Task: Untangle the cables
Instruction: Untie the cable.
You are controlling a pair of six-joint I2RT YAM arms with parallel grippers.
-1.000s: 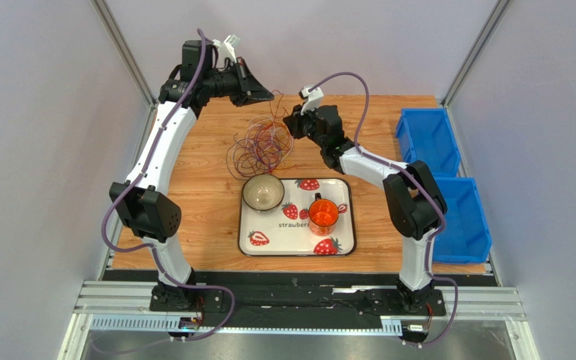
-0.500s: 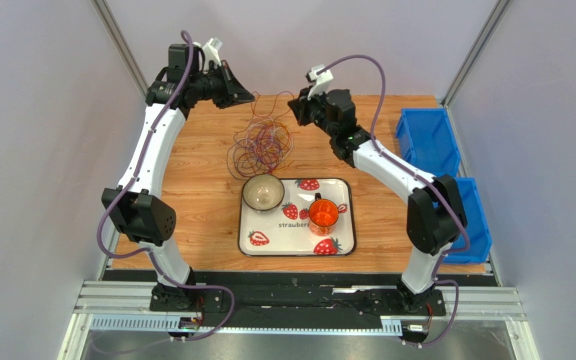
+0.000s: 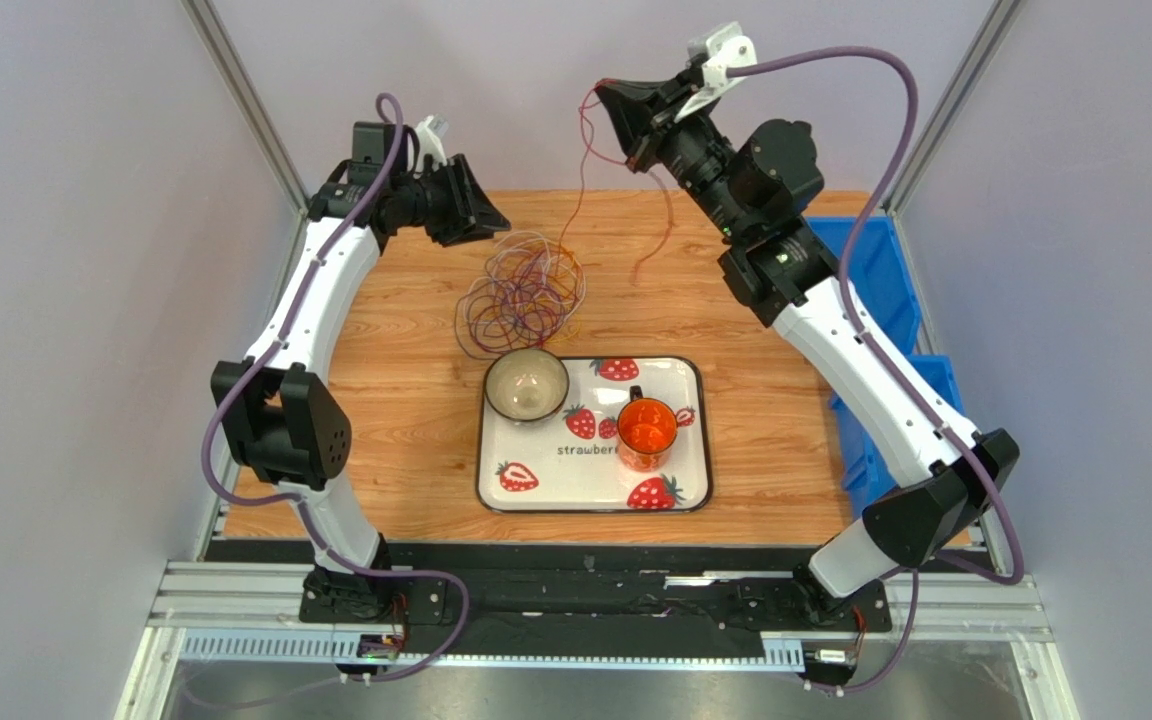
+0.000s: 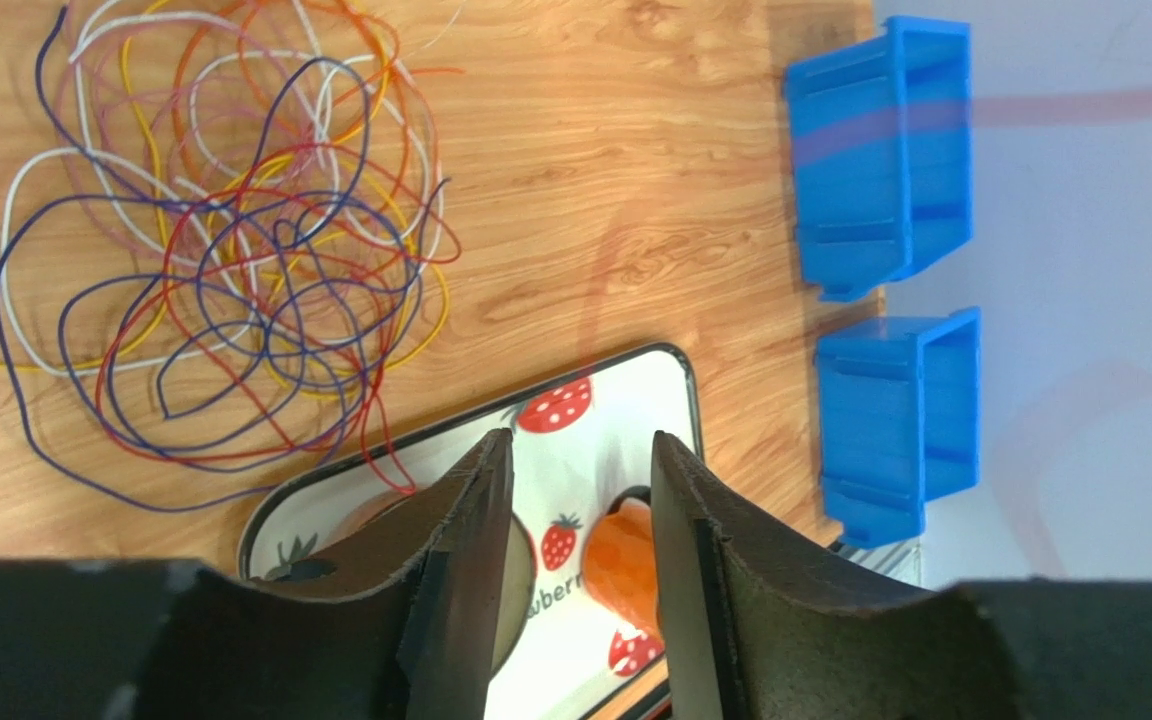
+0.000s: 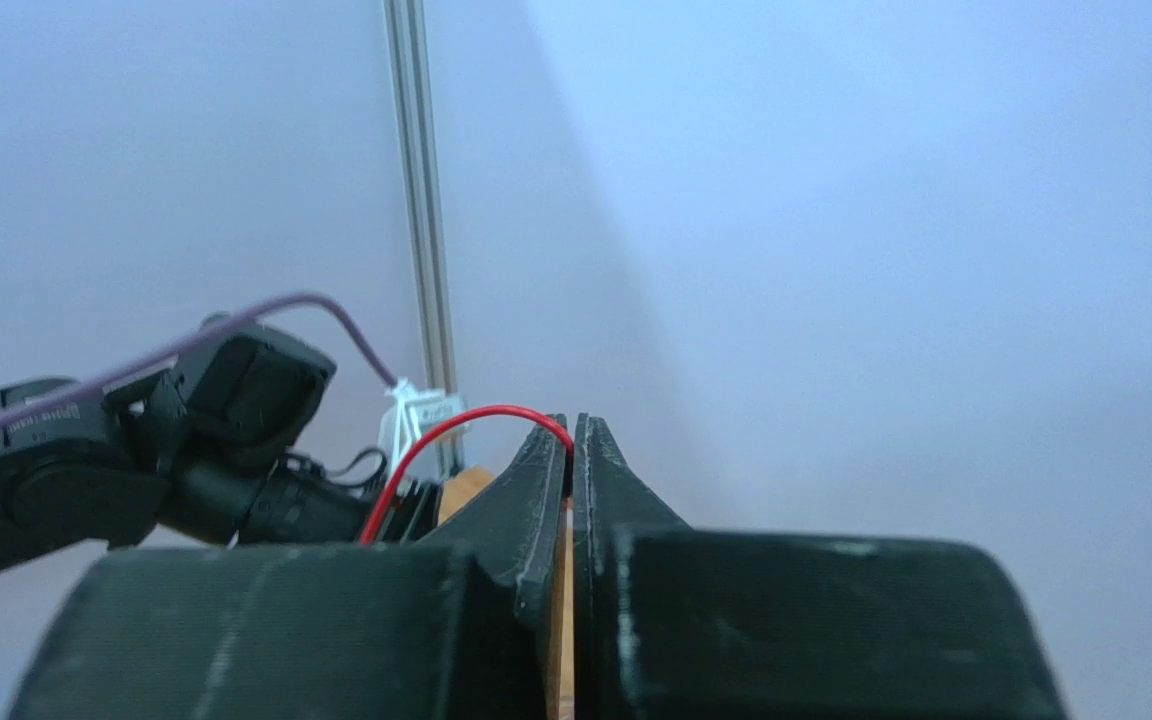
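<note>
R end effector is clamped on one red cable, high over the table's far edge. Other cables lie heaped just beyond the bowl. L end effector hangs near the heap, jaws apart, empty. Best approach imo: draw the strand out slowly and use L to pin the heap.

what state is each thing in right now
left gripper: jaws open, holding nothing
right gripper: raised, jaws shut on thin red wire
tangle of thin coloured wire loops: lying knotted on the wooden table
strawberry-print tray: flat on the table
round beige bowl: upright at the tray's far left corner
orange cup: upright on the tray
</note>
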